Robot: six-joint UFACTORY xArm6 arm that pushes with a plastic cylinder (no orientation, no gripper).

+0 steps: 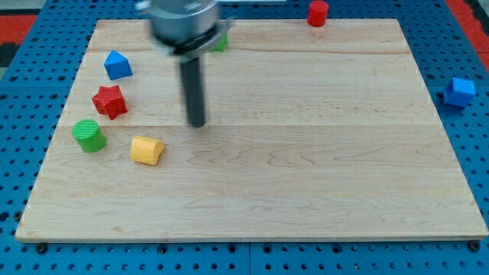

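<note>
My tip (pixel 197 123) rests on the wooden board (pixel 306 153), left of the middle. The nearest block is the yellow one (pixel 146 150), below and to the left of the tip, a clear gap apart. Further left stand the red star block (pixel 109 101) and the green cylinder (pixel 89 136). A blue block with a peaked top (pixel 117 65) sits above them near the board's left edge. A green block (pixel 221 42) is mostly hidden behind the rod's mount at the view's top. The tip touches no block.
A red cylinder (pixel 318 12) stands at the board's top edge, right of centre. A blue block (pixel 459 91) lies off the board on the blue perforated surface (pixel 474 153) at the view's right.
</note>
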